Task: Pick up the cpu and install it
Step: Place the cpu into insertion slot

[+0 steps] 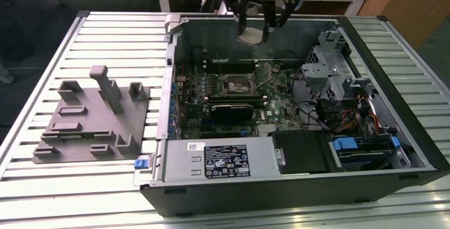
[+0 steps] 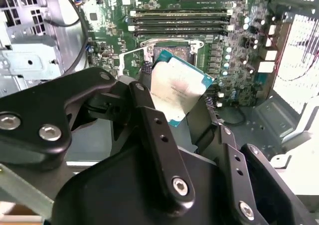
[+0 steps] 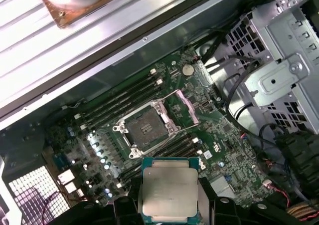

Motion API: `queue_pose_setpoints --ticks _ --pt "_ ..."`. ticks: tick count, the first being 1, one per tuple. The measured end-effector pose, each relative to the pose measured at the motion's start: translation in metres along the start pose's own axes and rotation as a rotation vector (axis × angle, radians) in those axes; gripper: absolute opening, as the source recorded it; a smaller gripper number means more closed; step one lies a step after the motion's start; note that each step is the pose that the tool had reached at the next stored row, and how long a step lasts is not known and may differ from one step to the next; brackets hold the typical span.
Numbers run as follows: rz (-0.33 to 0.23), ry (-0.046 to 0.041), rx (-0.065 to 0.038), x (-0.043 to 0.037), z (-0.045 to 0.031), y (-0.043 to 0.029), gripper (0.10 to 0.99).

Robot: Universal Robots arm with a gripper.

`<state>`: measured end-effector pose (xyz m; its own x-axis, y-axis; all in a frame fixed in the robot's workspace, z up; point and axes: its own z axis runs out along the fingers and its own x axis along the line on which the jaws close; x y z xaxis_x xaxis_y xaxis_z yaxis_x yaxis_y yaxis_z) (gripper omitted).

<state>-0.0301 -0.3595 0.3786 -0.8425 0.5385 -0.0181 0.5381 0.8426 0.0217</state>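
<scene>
1. Exterior view: gripper (image 1: 253, 35) hangs over open computer case (image 1: 281, 195) on counter (image 1: 105, 34), pinching the cpu (image 1: 249, 39) by its edges.
2. Both wrist views: cpu clamped between fingers (image 2: 149, 120), well apart from bare socket (image 3: 146, 130) below gripper.
3. Grey moulded tray (image 1: 91, 123) lies on counter, well apart from gripper.

There is one computer case (image 1: 281, 195). In it sit one green circuit board (image 3: 219, 130), one chip socket (image 3: 145, 130), one power supply box (image 1: 218, 158) and one black ribbed block (image 1: 235, 112). There is one cpu (image 3: 168, 191). There is one gripper (image 1: 254, 37), and it has two black fingers (image 2: 154, 130). One grey moulded tray (image 1: 77, 134) and one slatted table (image 1: 105, 34) make up the rest.
</scene>
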Motion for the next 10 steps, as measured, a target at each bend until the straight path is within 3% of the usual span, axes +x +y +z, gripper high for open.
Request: queue_pose_setpoints --ticks 10 --pt "0.155 -0.0038 0.003 0.0001 0.0047 0.0 0.533"
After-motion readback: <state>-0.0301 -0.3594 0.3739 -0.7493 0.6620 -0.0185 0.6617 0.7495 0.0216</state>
